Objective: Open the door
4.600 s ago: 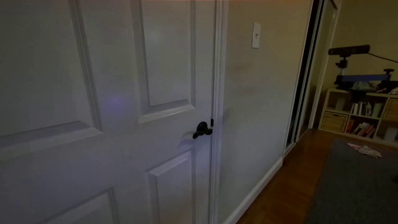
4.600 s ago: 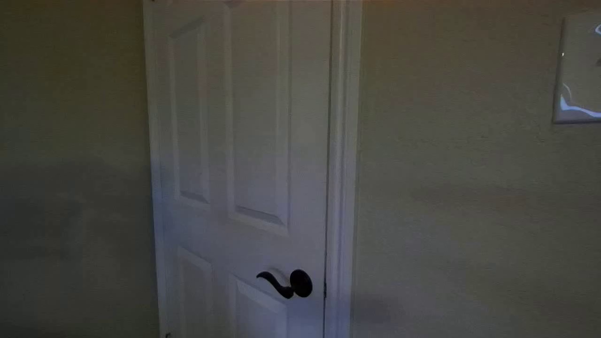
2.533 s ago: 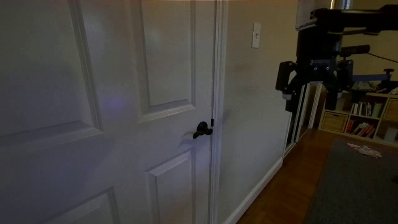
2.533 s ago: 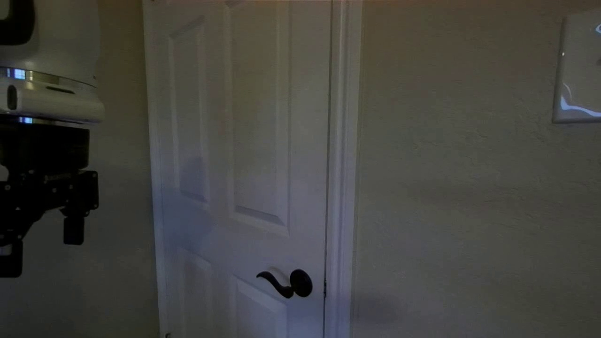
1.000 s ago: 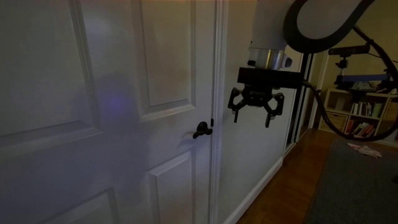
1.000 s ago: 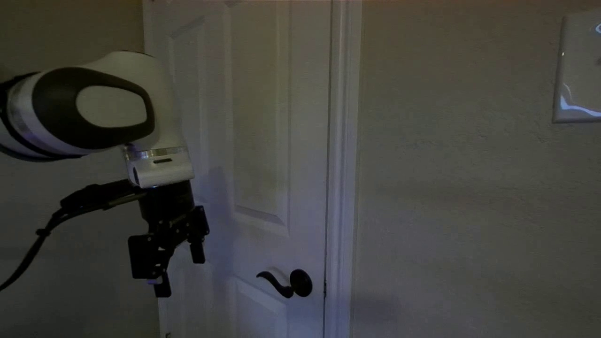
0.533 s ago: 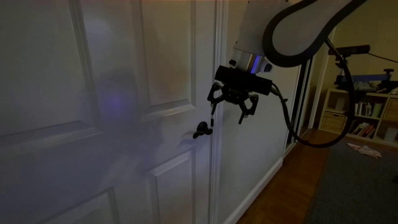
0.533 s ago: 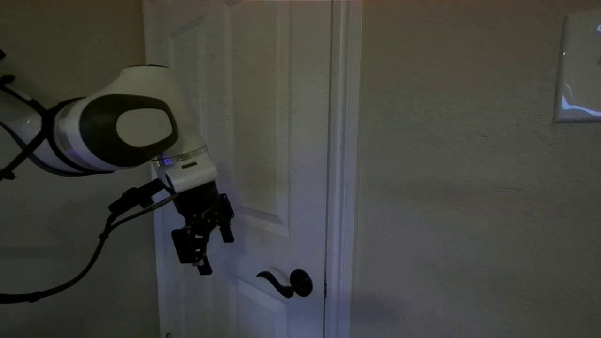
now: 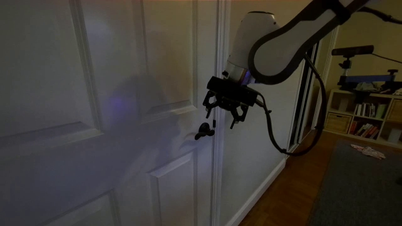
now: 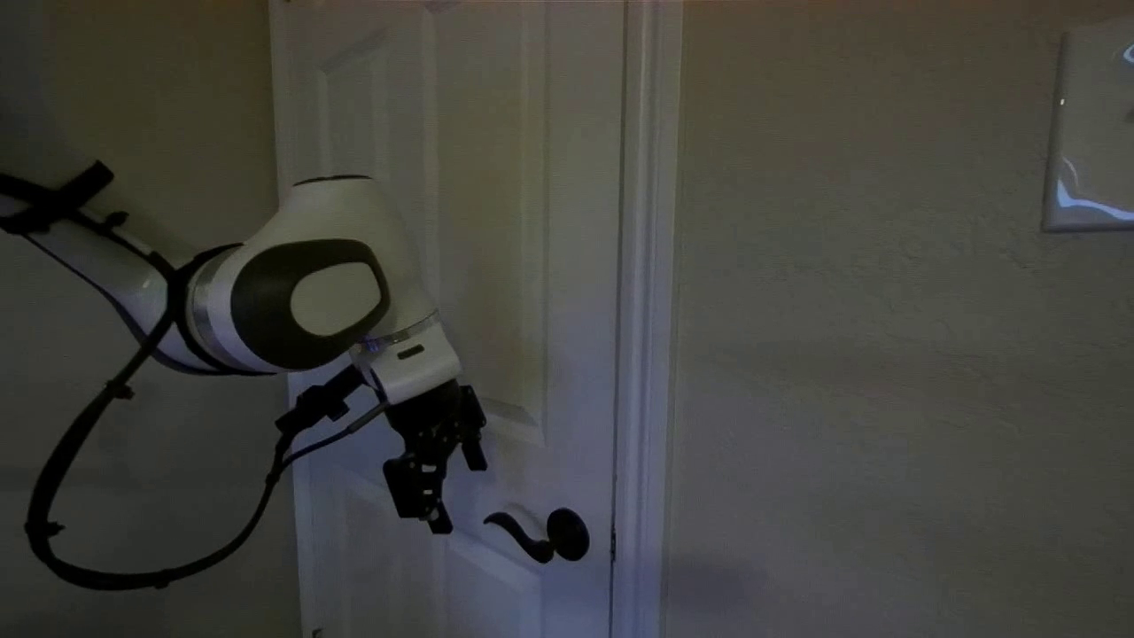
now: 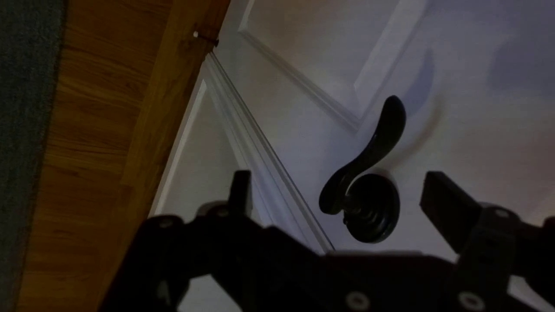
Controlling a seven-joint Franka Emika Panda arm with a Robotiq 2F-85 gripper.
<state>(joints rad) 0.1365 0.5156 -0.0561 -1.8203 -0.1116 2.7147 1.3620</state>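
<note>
Door, 1, white, panelled: closed against its frame in both exterior views. Lever handle, 1, dark: on the door near the frame, apparently unturned. Gripper, 1: spread wide, holding nothing, above and near the handle, no contact seen. Done, by judgement: most of the approach. Left: taking the handle, turning it, swinging the door.
</note>
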